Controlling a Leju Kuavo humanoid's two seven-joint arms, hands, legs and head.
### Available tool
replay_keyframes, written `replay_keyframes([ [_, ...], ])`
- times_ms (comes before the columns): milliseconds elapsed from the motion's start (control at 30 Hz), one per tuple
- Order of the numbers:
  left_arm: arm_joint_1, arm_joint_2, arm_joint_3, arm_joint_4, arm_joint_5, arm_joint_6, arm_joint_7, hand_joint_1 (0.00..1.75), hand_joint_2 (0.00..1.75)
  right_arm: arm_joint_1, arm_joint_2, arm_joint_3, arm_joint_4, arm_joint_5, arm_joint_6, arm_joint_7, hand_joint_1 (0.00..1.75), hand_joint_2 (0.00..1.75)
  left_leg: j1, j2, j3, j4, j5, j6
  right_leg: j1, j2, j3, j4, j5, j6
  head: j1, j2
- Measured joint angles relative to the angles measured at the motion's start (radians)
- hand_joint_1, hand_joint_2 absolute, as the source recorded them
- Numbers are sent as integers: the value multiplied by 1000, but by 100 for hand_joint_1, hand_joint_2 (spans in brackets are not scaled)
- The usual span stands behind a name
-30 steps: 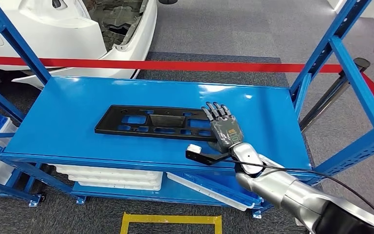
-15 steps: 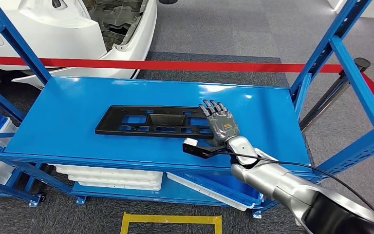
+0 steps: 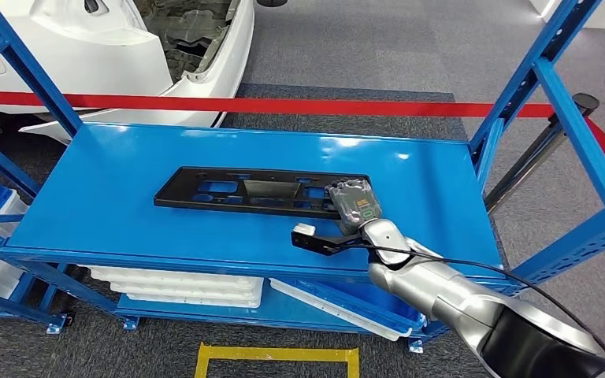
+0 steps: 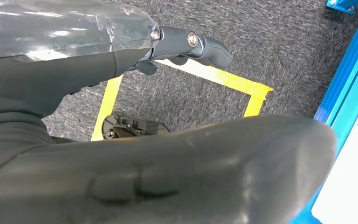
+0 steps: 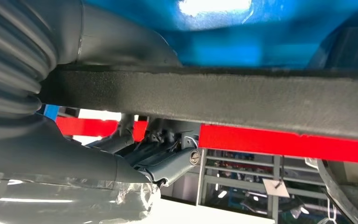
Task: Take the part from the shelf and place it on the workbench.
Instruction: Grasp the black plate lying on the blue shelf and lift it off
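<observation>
blue shelf (image 3: 110, 197): right hand (image 3: 356, 206) grips black part (image 3: 252, 191) end.

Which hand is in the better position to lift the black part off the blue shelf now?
The right hand: it is already at the right end of the black part on the shelf. The left hand hangs low over the floor.

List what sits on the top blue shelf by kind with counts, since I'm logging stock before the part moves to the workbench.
Black plastic part: 1
Total: 1
</observation>
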Motion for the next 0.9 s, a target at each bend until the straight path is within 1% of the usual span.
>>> replay_keyframes([
  [233, 0, 0, 0, 0, 0, -2, 0, 0, 0, -2, 0, 7, -2, 38, -16, 24, 175, 175, 0, 0, 0, 0, 0, 0, 0, 0, 0, 0, 0, 0, 0, 0],
  [433, 0, 0, 0, 0, 0, -4, 0, 0, 0, 4, -15, 11, -40, 114, -23, 75, 175, 175, 0, 0, 0, 0, 0, 0, 0, 0, -1, 0, 0, 0, 0, 0],
  [633, 2, 0, 0, 0, 0, -4, 0, 0, 0, 31, -64, 5, -166, 284, -83, 186, 175, 175, 0, 0, 0, 0, 0, 0, 0, 0, -1, 0, 0, 0, 0, 0],
  [800, 5, 0, 0, 0, 0, -3, 3, 0, 0, 62, -97, -13, -281, 374, -99, 231, 175, 175, 0, 0, 0, 0, 0, 0, 0, 1, -1, 0, 0, 0, 0, 0],
  [900, 9, 0, 0, 0, 0, -1, 3, 0, 0, 85, -107, -30, -353, 468, -107, 262, 175, 175, 0, 0, 0, 0, 0, 0, 0, 1, -1, 0, 0, 0, 0, 0],
])
